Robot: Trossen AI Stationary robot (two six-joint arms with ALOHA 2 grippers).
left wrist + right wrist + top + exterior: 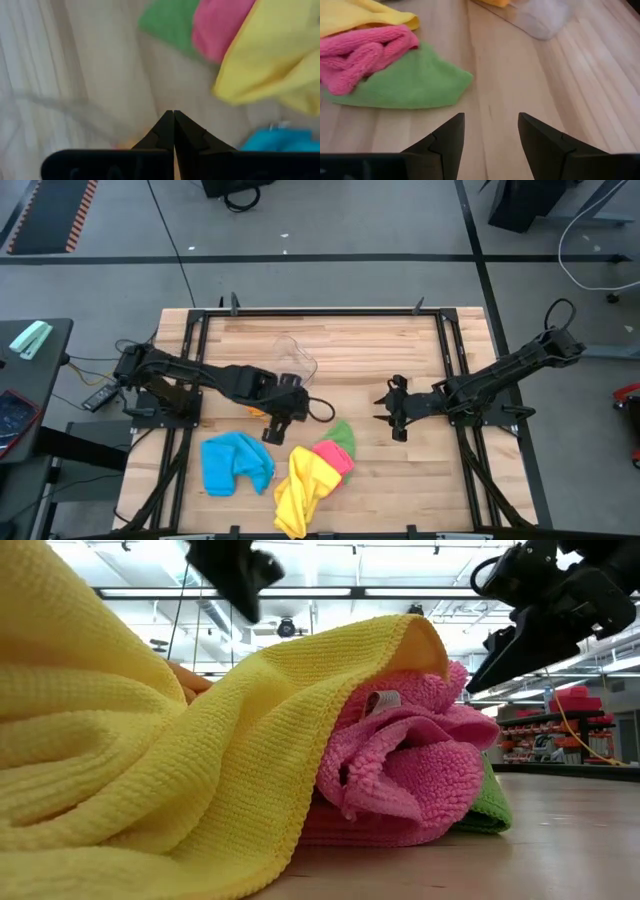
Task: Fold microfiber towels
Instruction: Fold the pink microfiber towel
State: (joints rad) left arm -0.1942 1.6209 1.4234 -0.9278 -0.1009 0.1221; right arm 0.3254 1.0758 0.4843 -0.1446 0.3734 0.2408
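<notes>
Towels lie bunched at the desk's near edge: blue towel (236,463) on the left, yellow towel (303,488), pink towel (335,456) and green towel (342,436) heaped together just right of it. Left tool (275,427), clenched on nothing, hovers just beyond the heap. Right tool (394,420), fingers spread and empty, hangs to the green towel's right, apart from it.
</notes>
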